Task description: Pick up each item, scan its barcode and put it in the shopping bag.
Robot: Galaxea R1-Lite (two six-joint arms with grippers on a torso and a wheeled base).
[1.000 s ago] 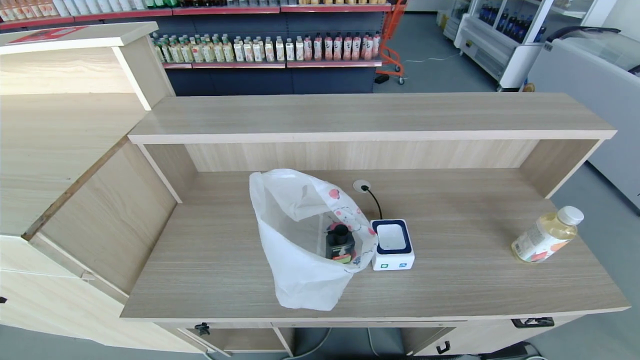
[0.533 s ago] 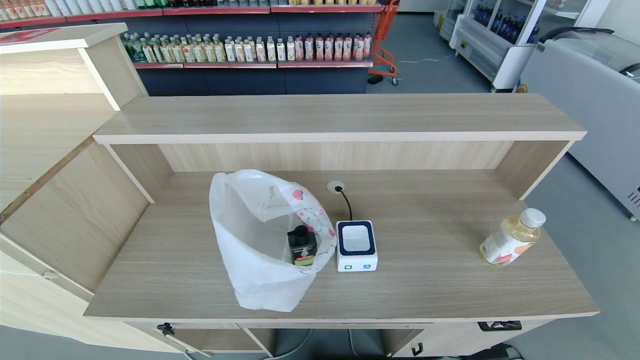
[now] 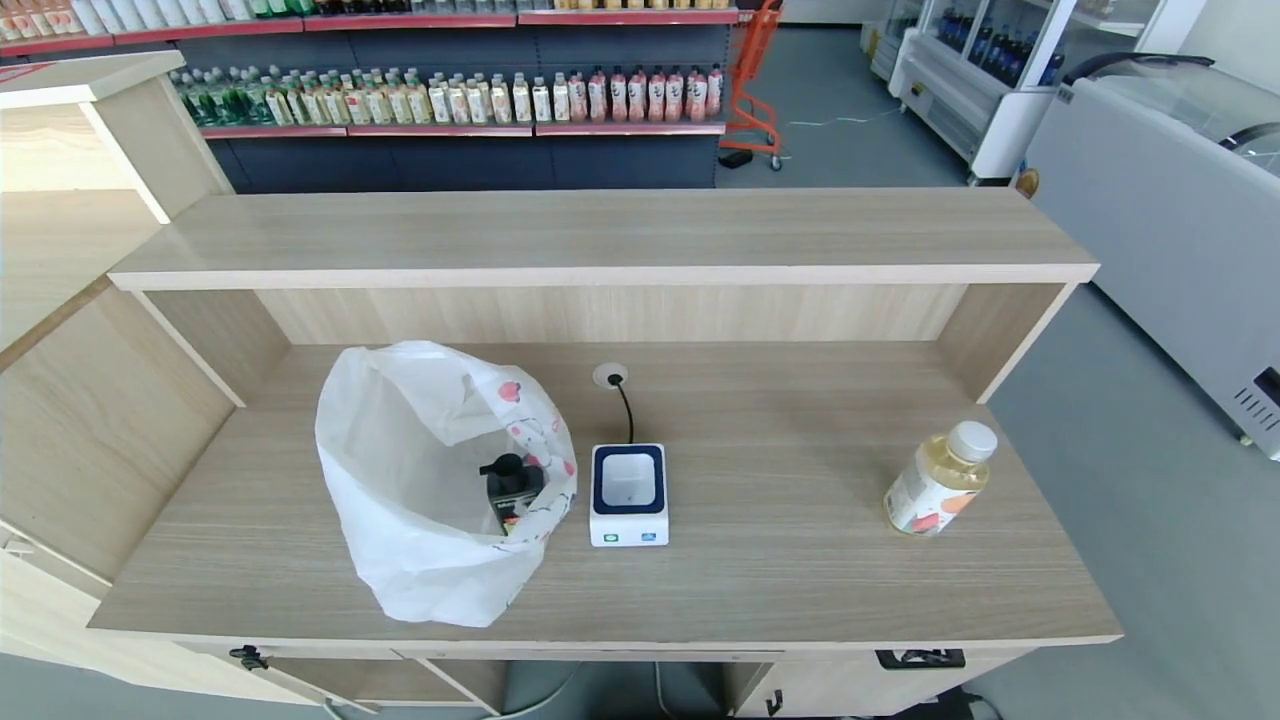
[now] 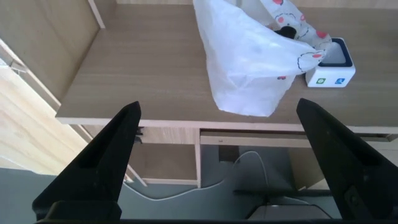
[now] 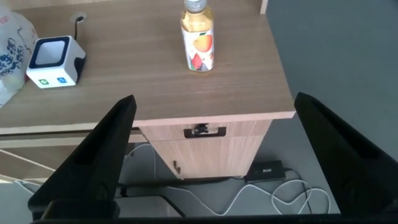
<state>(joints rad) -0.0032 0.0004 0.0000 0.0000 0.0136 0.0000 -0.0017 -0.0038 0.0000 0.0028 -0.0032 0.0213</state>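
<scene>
A white plastic shopping bag [image 3: 420, 480] stands open on the wooden counter [image 3: 780, 560], left of centre. Inside it a black pump bottle [image 3: 512, 485] stands upright. Right beside the bag sits the white barcode scanner [image 3: 628, 495] with a dark blue frame. A bottle of yellow drink [image 3: 940, 480] with a white cap stands upright near the counter's right end. My left gripper [image 4: 217, 109] is open and empty, above counter height in front of the counter, facing the bag [image 4: 249, 56]. My right gripper [image 5: 214, 102] is also open and empty, in front of the counter and the yellow bottle [image 5: 199, 37].
A raised shelf [image 3: 600, 240] runs along the counter's back, with side walls at both ends. The scanner's black cable [image 3: 625, 405] runs to a hole in the counter. Store shelves of bottles [image 3: 450, 100] and freezers [image 3: 1150, 180] stand beyond.
The whole head picture has slid left, so the camera has moved. Bag, scanner and yellow bottle keep the same places on the counter.
</scene>
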